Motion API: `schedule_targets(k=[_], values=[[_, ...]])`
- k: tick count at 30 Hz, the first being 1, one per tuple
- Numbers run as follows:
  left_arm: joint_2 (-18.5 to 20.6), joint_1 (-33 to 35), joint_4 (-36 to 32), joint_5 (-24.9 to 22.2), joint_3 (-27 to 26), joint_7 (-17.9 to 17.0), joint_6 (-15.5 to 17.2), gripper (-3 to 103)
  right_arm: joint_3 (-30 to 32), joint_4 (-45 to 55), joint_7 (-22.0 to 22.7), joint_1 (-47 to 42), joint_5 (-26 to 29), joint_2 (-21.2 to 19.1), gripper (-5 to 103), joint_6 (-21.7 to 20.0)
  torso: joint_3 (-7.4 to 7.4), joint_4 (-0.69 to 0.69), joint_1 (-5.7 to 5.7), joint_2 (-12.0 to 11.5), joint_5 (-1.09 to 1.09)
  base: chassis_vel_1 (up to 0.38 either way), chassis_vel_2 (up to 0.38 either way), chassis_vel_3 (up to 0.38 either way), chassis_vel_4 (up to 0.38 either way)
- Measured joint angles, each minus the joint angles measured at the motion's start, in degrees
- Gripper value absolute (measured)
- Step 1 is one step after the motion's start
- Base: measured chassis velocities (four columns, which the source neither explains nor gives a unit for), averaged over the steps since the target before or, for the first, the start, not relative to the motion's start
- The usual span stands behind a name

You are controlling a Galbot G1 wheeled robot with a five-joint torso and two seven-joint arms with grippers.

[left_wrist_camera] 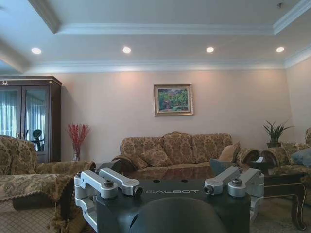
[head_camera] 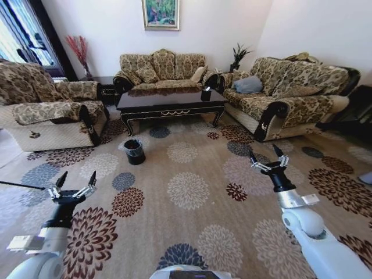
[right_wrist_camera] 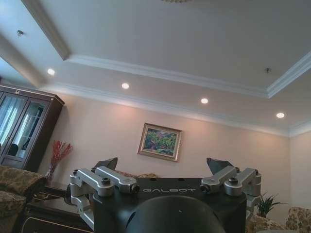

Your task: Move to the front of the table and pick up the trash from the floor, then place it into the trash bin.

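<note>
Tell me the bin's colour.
Black, with a clear bag liner; the bin shows best in the head view.

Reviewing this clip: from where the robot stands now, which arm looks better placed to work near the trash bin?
Probably the left. The trash bin stands on the carpet left of centre before the table, nearer the open left hand than the open right hand. Both are held up, empty.

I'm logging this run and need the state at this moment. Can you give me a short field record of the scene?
table: long dark glossy wood coffee table, ahead across the carpet, between three sofas
bin: small round black trash bin with clear liner, on the carpet in front of the table's left end
left gripper: open, raised, empty
right gripper: open, raised, empty
floor: patterned floral carpet
trash: too small to make out
</note>
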Motion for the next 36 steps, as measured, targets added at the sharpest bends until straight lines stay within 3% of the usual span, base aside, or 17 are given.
schedule_targets(k=[36], values=[[0.5,-0.1,0.3,-0.5,-0.8,0.8,-0.6,100,0.0,-0.3,0.0,0.2,0.2,-0.3,100,0.0,4.82,0.00,3.67,8.5,0.00,0.000,0.000,0.000,0.000]])
